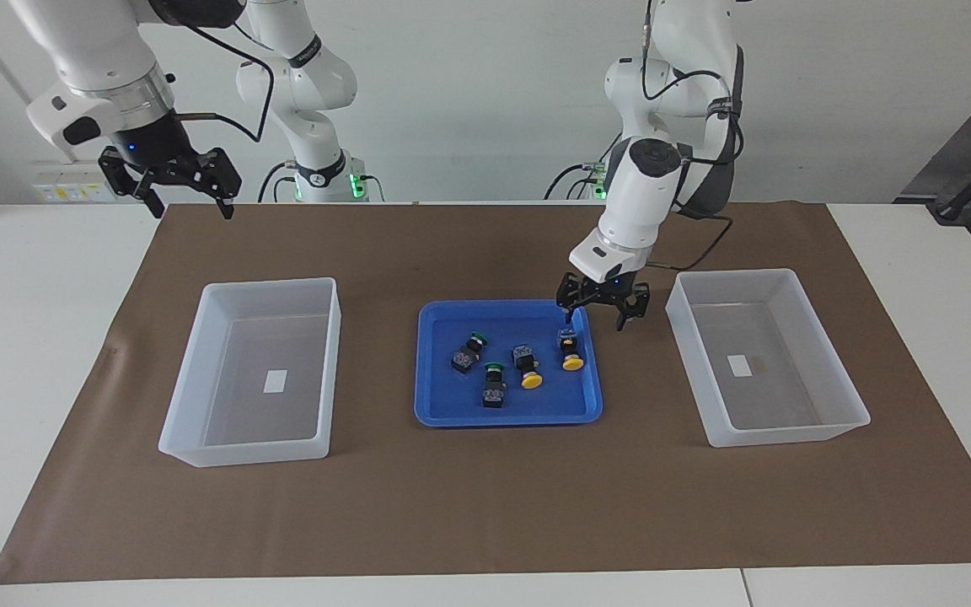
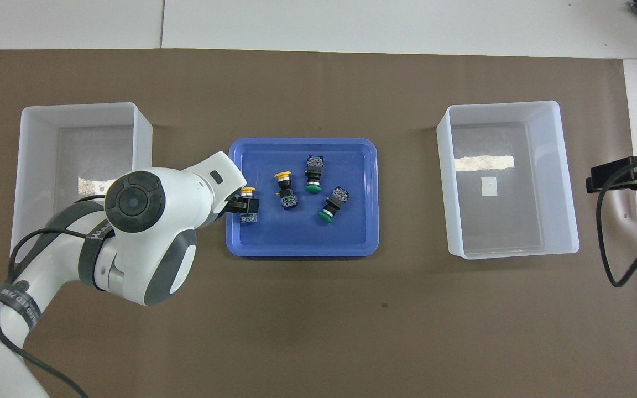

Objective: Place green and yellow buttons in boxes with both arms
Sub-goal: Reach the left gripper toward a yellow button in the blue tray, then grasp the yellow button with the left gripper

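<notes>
Left gripper (image 1: 593,316), fingers spread, hangs over glossy blue tray's (image 1: 452,416) rounded rim.

Desk (image 1: 30,337): smooth white, slight sheen. Brown sheet (image 1: 485,506) over it: matt, paper-like, faint creases. Two boxes (image 1: 254,371) (image 1: 764,358) beside blue tray (image 1: 426,405): translucent white plastic, smooth, glare on floors. Tray: glossy blue plastic. Buttons (image 1: 571,349) in tray: hard plastic, glossy caps. Arms (image 1: 637,194): glossy white shells, black cables.
</notes>
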You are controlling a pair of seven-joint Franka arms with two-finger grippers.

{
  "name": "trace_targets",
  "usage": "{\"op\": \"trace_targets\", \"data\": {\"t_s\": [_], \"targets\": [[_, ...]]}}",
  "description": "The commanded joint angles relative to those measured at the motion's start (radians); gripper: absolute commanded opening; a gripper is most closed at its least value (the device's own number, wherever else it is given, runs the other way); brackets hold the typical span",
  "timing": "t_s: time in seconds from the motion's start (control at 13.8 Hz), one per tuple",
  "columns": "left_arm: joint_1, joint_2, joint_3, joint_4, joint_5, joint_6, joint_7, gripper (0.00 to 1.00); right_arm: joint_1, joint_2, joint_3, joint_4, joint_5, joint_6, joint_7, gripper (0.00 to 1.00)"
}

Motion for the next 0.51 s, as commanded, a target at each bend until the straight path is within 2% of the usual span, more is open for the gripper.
{"op": "trace_targets", "data": {"t_s": [0.0,0.29,0.44], "targets": [[-0.036,0.062,0.015,-0.006,0.018,0.071,-0.057,1.0,-0.015,-0.029,0.013,-0.034,0.003,0.012,0.007,1.0],[-0.066,0.114,0.015,-0.006,0.018,0.107,-0.111,1.0,-0.015,-0.029,0.013,-0.034,0.002,0.012,0.007,1.0],[-0.071,0.117,0.015,-0.008,0.018,0.107,-0.114,1.0,-0.015,-0.029,0.013,-0.034,0.003,0.012,0.007,1.0]]}}
